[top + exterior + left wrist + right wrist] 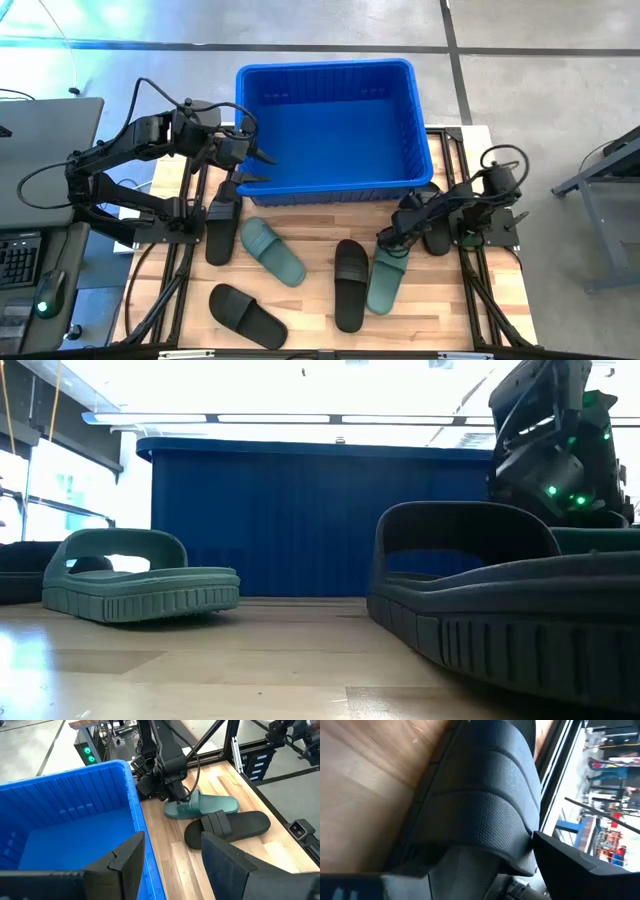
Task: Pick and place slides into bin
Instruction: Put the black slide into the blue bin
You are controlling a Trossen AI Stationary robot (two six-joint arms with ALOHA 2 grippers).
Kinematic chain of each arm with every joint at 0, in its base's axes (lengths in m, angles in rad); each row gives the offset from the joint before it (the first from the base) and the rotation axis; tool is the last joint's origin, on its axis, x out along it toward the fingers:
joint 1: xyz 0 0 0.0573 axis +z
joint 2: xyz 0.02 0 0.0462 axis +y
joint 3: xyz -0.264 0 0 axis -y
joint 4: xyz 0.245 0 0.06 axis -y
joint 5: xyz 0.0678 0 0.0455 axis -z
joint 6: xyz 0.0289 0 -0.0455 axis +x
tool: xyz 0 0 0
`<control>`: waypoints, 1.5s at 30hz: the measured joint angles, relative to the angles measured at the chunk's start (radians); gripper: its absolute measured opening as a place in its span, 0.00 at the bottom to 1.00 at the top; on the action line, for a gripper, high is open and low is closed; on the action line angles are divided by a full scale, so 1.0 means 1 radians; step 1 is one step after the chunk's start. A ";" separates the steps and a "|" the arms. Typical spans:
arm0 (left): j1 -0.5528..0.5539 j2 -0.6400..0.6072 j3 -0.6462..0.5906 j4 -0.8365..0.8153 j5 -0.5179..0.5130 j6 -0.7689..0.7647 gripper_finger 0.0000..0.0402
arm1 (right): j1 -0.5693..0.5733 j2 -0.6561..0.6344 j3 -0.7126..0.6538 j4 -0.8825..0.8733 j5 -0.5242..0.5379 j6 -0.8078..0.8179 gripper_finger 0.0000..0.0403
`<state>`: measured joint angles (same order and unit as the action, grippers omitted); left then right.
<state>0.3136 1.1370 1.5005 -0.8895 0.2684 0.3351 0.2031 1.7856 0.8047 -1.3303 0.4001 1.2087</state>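
Slides all lie out on the wooden table (300,305), none in the bin. Nearest the front edge is a black slide (240,312). Next back are the middle black slide (350,283) and, just beside it and maybe touching, the right green slide (385,282). The right gripper (388,240) is down at another black slide, at the back right; cannot tell if it is clamped or loose. Risk: a hold on one end only lets the slide droop, twist out or drag its green neighbour along. The right green slide sits partly under that arm and could get bumped. The left green slide (272,250) and left black slide (220,228) are well apart from this. Farthest is the blue bin (325,68), empty. A low carry could catch its front wall. The left gripper (258,167) hangs spread and empty over the bin's front-left corner, so it could clash with an incoming drop.
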 joint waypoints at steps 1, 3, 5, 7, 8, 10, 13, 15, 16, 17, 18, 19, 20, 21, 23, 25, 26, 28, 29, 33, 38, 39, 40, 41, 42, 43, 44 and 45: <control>0.000 0.000 0.000 -0.001 0.000 0.000 0.45 | 0.000 0.007 0.000 0.000 0.001 0.005 0.59; 0.000 0.000 0.000 -0.002 0.000 0.000 0.45 | 0.000 0.013 0.000 0.000 0.000 0.021 0.56; 0.000 0.000 0.000 -0.003 0.000 0.000 0.45 | 0.002 0.013 0.000 0.001 0.004 0.033 0.52; 0.000 0.000 0.000 -0.003 0.000 0.000 0.45 | 0.008 0.014 -0.001 -0.004 0.014 0.053 0.44; 0.000 0.000 0.000 -0.004 0.000 0.000 0.45 | 0.011 0.014 -0.002 -0.005 0.020 0.065 0.40; 0.000 0.000 0.000 -0.004 0.000 0.000 0.45 | 0.015 0.014 -0.002 -0.005 0.028 0.088 0.31; 0.000 0.000 0.000 -0.004 0.000 0.000 0.45 | 0.020 0.014 -0.002 -0.007 0.021 0.092 0.16; 0.000 0.000 0.000 -0.004 0.000 0.000 0.45 | 0.027 0.014 -0.002 -0.007 0.016 0.093 0.06; 0.000 0.000 0.000 -0.004 0.000 0.000 0.45 | 0.033 0.014 -0.002 -0.006 0.011 0.094 0.03; 0.000 0.000 0.000 -0.003 -0.003 0.000 0.45 | 0.039 0.014 -0.001 -0.006 0.005 0.094 0.02; 0.000 0.000 0.000 -0.003 -0.010 0.000 0.45 | 0.044 0.014 0.003 -0.007 -0.009 0.094 0.03; 0.000 0.000 0.000 -0.004 -0.020 0.000 0.45 | 0.050 0.014 0.012 -0.011 -0.028 0.094 0.05; 0.000 0.000 0.000 -0.004 -0.028 0.000 0.45 | 0.058 0.014 0.025 -0.016 -0.052 0.096 0.06; 0.000 0.000 0.000 -0.004 -0.032 0.000 0.45 | 0.068 0.014 0.042 -0.025 -0.075 0.097 0.06; 0.000 0.000 0.000 -0.003 -0.041 0.000 0.45 | 0.091 0.014 0.091 -0.045 -0.109 0.096 0.04; 0.000 0.000 0.000 -0.003 -0.047 0.000 0.45 | 0.118 0.015 0.153 -0.088 -0.139 0.094 0.01; 0.000 0.000 0.000 -0.003 -0.051 0.000 0.45 | 0.133 0.015 0.191 -0.118 -0.156 0.094 0.01; 0.000 0.000 0.000 -0.003 -0.053 0.000 0.45 | 0.159 0.015 0.272 -0.184 -0.196 0.103 0.02; 0.000 0.000 0.000 -0.003 -0.053 0.000 0.45 | 0.171 0.015 0.319 -0.216 -0.225 0.109 0.02; 0.000 0.000 0.000 -0.003 -0.053 0.000 0.45 | 0.217 -0.006 0.493 -0.213 -0.370 0.079 0.01; 0.000 0.000 0.000 -0.002 -0.053 0.000 0.45 | 0.273 -0.012 0.709 -0.235 -0.332 0.094 0.01; 0.000 0.000 0.000 -0.003 -0.053 0.000 0.45 | 0.279 -0.013 0.755 -0.238 -0.324 0.089 0.01; 0.000 0.000 0.000 -0.003 -0.053 0.000 0.45 | 0.283 -0.014 0.803 -0.239 -0.315 0.077 0.01; 0.000 0.000 0.000 -0.003 -0.053 0.000 0.45 | 0.286 -0.014 0.851 -0.239 -0.296 0.069 0.00; 0.000 0.000 0.000 -0.002 -0.053 0.000 0.45 | 0.291 -0.014 0.901 -0.239 -0.261 0.056 0.00; 0.000 0.000 0.000 -0.002 -0.053 0.000 0.45 | 0.296 -0.014 0.951 -0.238 -0.211 0.041 0.00; 0.000 0.000 0.000 -0.002 -0.053 0.000 0.45 | 0.298 -0.014 1.003 -0.237 -0.149 0.021 0.00; 0.000 0.000 0.000 -0.002 -0.053 0.000 0.45 | 0.299 -0.014 1.050 -0.238 -0.078 -0.005 0.00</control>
<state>0.3134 1.1370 1.5005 -0.8917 0.2157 0.3355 0.5018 1.7714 1.8552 -1.5683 0.3222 1.2037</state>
